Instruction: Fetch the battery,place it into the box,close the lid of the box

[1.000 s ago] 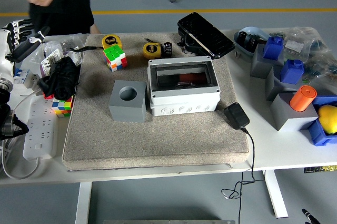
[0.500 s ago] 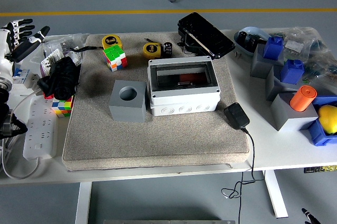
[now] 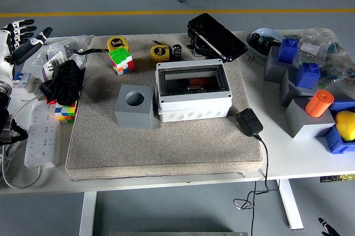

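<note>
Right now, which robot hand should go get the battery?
Probably the left. The left hand is the only one showing more than a fingertip, fingers spread at the table's far-left edge. The small black battery stands behind the open box, beside a yellow tape measure.

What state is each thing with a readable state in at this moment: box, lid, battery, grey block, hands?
Box: open, something dark and red lies inside.
Lid: swung up behind the box, not closed.
Battery: upright on the mat, behind the box, untouched.
Grey block: upright, its round hole empty.
Left hand: at the table's far left edge, fingers spread, holding nothing.
Right hand: out of view but for a fingertip at the bottom right corner.
</note>
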You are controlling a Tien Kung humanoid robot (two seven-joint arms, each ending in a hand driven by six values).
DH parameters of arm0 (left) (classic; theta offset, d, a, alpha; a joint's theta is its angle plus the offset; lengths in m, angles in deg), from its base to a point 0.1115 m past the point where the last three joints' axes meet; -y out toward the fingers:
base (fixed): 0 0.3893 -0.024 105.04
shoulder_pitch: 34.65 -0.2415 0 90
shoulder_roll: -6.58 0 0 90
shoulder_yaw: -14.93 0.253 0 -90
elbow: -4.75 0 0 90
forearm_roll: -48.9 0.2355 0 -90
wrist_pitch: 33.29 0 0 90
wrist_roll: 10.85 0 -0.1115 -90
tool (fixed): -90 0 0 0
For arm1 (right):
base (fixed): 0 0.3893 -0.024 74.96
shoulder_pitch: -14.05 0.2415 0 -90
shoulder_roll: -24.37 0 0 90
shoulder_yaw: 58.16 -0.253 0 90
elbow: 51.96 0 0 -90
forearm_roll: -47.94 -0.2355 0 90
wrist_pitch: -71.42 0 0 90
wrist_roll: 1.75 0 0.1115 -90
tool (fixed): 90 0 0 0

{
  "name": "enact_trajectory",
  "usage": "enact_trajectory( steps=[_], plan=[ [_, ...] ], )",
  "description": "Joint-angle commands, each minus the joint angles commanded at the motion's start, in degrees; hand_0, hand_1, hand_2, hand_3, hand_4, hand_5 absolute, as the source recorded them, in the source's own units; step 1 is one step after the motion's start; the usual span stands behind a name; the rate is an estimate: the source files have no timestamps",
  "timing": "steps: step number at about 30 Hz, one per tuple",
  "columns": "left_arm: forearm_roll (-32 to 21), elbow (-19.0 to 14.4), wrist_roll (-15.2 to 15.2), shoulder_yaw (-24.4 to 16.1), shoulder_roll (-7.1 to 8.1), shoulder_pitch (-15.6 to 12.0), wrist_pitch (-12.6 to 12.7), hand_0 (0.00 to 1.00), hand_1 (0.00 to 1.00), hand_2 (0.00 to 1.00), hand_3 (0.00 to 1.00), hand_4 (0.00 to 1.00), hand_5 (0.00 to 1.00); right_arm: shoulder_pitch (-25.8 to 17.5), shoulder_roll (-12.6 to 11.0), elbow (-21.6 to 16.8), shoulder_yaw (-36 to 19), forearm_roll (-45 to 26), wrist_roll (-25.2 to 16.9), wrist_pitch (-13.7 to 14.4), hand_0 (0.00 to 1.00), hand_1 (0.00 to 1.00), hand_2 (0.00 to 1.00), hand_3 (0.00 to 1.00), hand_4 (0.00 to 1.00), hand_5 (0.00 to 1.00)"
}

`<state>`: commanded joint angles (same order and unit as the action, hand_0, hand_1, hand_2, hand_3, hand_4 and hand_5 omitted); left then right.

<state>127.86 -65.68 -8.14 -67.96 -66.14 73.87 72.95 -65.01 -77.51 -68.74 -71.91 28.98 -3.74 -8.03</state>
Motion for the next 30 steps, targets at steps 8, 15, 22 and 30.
enact_trajectory(
  steps=[8, 15, 22, 30],
  plan=[
    [0.09, -0.03, 0.22, 0.35, 0.00, 0.10, -0.34, 0.772, 0.763, 0.731, 0.735, 0.998, 0.518, 0.04, 0.02, 0.03, -0.08, 0.01, -0.01, 0.05, 0.703, 0.683, 0.682, 0.584, 0.966, 0.496],
    [0.20, -0.13, 0.33, 0.54, 0.25, 0.18, -0.51, 0.771, 0.763, 0.729, 0.734, 0.998, 0.517, 0.15, 0.00, 0.01, 0.10, 0.02, -0.05, 0.05, 0.703, 0.683, 0.683, 0.584, 0.964, 0.496],
    [0.20, -0.11, 0.40, 0.55, 0.55, 0.14, -0.68, 0.771, 0.762, 0.730, 0.734, 0.998, 0.514, 0.26, 0.00, -0.01, 0.41, -0.02, 0.02, -0.03, 0.703, 0.683, 0.683, 0.584, 0.963, 0.495],
    [0.22, 0.00, 0.47, 0.79, 0.83, 0.21, -0.83, 0.768, 0.762, 0.729, 0.733, 0.998, 0.513, 0.52, -0.16, -0.02, 0.43, -0.01, 0.22, -0.15, 0.703, 0.683, 0.682, 0.584, 0.962, 0.495]
  ],
)
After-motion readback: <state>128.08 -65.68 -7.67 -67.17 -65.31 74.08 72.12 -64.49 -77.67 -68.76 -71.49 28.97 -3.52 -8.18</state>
